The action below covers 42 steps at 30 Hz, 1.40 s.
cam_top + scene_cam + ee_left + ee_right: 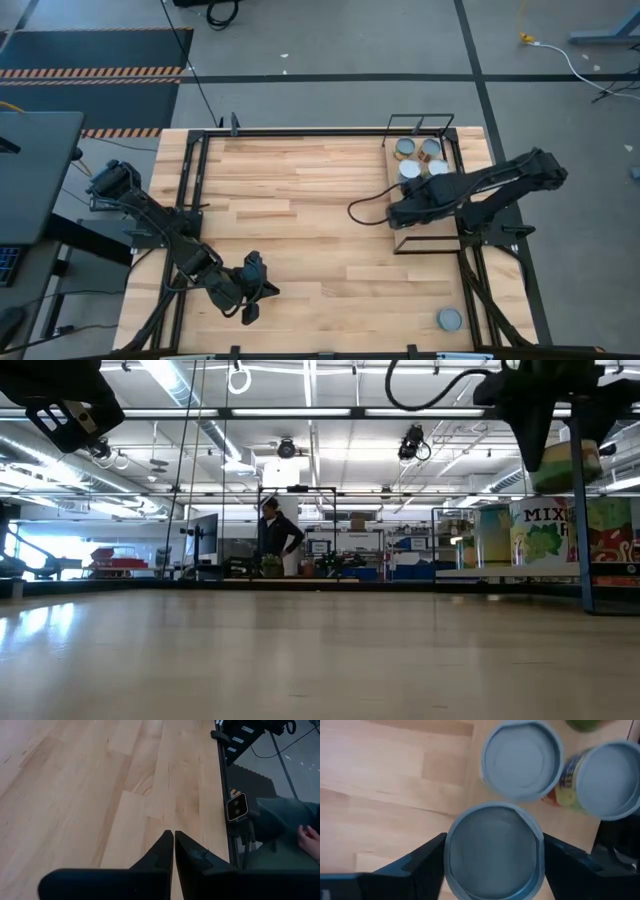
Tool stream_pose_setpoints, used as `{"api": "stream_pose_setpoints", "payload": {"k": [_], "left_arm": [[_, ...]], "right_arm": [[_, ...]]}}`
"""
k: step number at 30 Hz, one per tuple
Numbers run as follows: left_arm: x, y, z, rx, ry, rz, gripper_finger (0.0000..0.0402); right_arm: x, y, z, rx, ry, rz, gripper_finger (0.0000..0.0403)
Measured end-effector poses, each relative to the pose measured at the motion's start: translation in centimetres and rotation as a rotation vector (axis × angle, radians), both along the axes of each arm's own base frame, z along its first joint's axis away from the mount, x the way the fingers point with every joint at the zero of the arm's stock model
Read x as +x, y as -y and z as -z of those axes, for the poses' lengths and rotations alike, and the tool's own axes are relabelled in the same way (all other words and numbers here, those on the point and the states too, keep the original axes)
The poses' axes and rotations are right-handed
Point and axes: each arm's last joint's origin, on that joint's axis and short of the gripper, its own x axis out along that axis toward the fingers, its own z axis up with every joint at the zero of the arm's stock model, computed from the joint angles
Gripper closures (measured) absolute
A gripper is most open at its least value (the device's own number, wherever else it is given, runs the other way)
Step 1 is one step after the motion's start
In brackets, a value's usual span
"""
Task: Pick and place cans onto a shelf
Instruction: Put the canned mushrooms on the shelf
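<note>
The right gripper (492, 852) has its jaws spread around a can (493, 851), one dark finger pressed to each side of its silver-grey lid, so the can is held between them. In the high view this gripper (408, 208) hangs over the shelf (408, 243), a narrow brown board in a black wire frame at the right side of the table (300, 220).

The left gripper (174, 840) has its jaws closed, the two fingertips touching, with nothing between them. It sits low over the bare planks near the table's front left edge (250, 290), well apart from the shelf.

In the low view, large letters "MIX" (545, 515) can be read on a can label at the right edge. In the right wrist view the side label on a neighbouring can (607, 779) shows yellow, green and red with some lettering too blurred to read.

Counted in the high view, four round lids sit together at the far end of the shelf: two farther back (405, 147) (431, 147) and two nearer (410, 169) (438, 167), the nearer pair just beside the right gripper. One more can (449, 319) stands alone on the table near the front right corner, well apart from the shelf. The held can is hidden under the gripper in that view.

A person (274, 538) stands in the room far behind the table.
</note>
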Motion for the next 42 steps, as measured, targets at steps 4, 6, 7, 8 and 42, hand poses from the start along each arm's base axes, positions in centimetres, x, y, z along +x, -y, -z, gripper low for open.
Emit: {"api": "stream_pose_setpoints", "payload": {"k": [4,6,7,8,42], "left_arm": [[0.0,0.0,0.0,0.0,0.0,0.0,0.0379],[0.0,0.0,0.0,0.0,0.0,0.0,0.0379],[0.0,0.0,0.0,0.0,0.0,0.0,0.0379],[0.0,0.0,0.0,0.0,0.0,0.0,0.0379],[0.0,0.0,0.0,0.0,0.0,0.0,0.0379]], "right_arm": [[0.1,-0.2,1.3,0.032,-0.04,0.028,0.0115],[0.1,-0.2,2.3,0.062,-0.044,0.041,0.0115],[-0.1,-0.2,2.8,0.068,-0.05,0.056,0.0115],[-0.2,-0.2,3.2,0.073,-0.051,0.072,0.0115],[-1.3,0.5,8.2,0.146,-0.005,0.085,0.0079]]}}
